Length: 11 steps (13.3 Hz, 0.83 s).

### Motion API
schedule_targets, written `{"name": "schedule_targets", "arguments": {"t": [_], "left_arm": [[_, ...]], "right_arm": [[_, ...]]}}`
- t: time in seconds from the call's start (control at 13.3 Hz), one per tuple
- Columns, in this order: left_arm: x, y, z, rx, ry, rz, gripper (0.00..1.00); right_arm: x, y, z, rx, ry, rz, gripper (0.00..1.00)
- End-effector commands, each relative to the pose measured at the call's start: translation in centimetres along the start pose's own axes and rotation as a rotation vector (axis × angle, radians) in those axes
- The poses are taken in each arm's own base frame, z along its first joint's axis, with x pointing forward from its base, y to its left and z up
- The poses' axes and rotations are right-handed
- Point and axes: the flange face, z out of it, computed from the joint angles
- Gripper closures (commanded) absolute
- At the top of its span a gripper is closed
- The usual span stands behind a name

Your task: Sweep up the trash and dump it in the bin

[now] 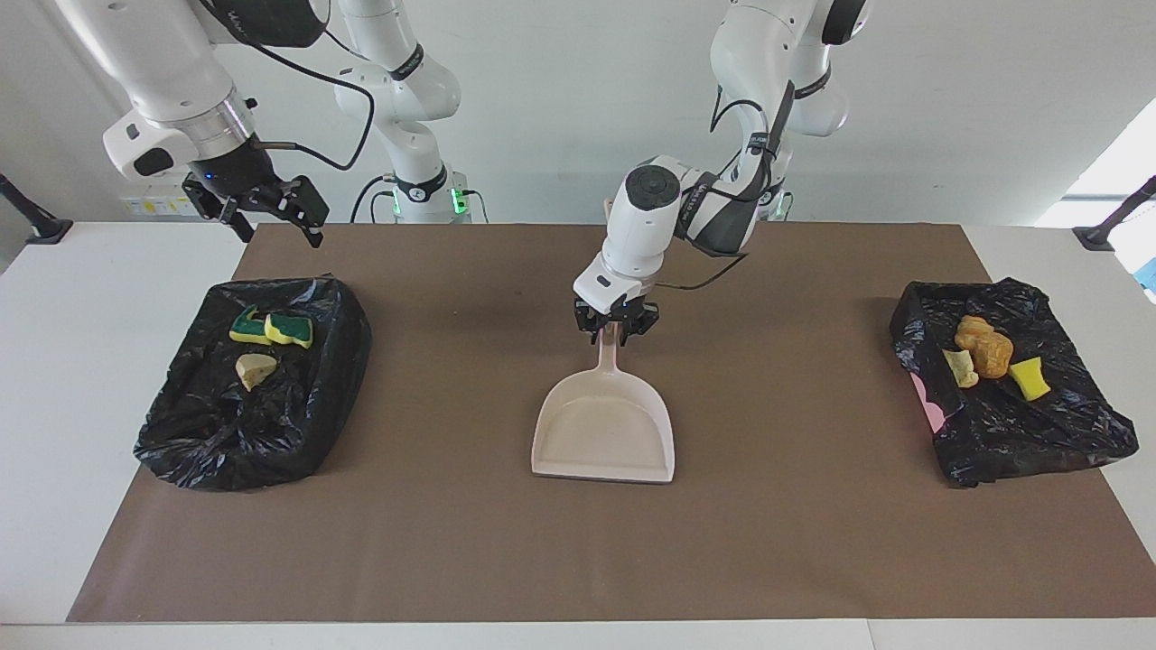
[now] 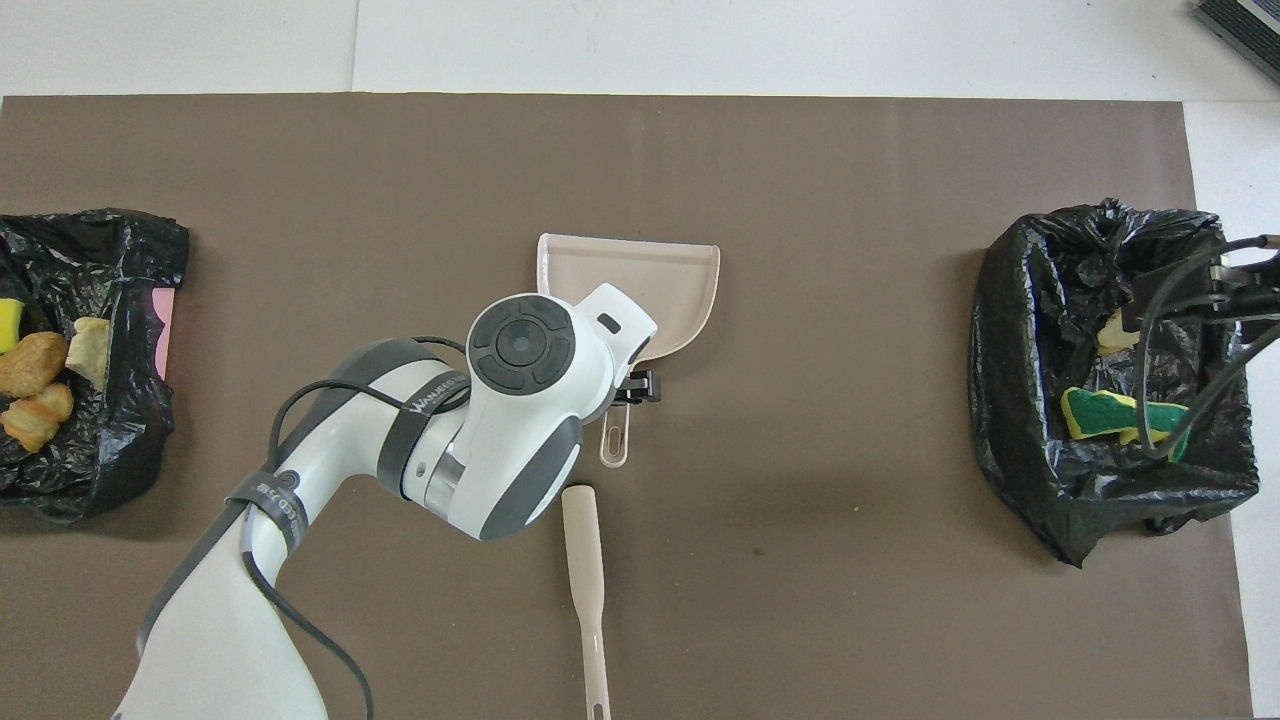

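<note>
Both claws gape wide: left claw [image 1: 617,327] straddles the dustpan [image 1: 603,438] handle, right claw [image 1: 268,221] hovers above one bin [image 1: 336,361].

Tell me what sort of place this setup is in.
Most likely a robotics lab bench, not a home. Two white robot arms stand at a table covered by a brown mat, with a staged cleaning set: a dustpan, a brush and two bins lined with black bags holding sponge scraps.
</note>
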Motion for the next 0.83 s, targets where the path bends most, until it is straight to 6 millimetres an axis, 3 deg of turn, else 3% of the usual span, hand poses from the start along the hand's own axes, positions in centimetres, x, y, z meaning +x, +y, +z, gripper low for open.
{"name": "schedule_targets", "arguments": {"t": [0.0,0.23,0.3,0.6,0.75], "left_arm": [[1.8,-5.8,-2.4,0.031,-0.046,-0.065,0.00],[3.8,-11.3,-2.6,0.059,-0.102,-0.083,0.00],[4.5,-13.2,-3.5,0.053,-0.097,-0.084,0.00],[5.8,-22.5,-8.4,0.039,-0.116,-0.011,0.00],[5.6,-28.7,-11.9,0.024,-0.116,0.052,0.00]], "right_arm": [[-0.6,0.2,-0.1,0.012,0.003,0.011,0.00],[-0.6,0.2,-0.1,0.012,0.003,0.009,0.00],[-0.6,0.2,-0.1,0.012,0.003,0.009,0.00],[-0.6,0.2,-0.1,0.012,0.003,0.009,0.00],[-0.6,0.2,-0.1,0.012,0.003,0.009,0.00]]}}
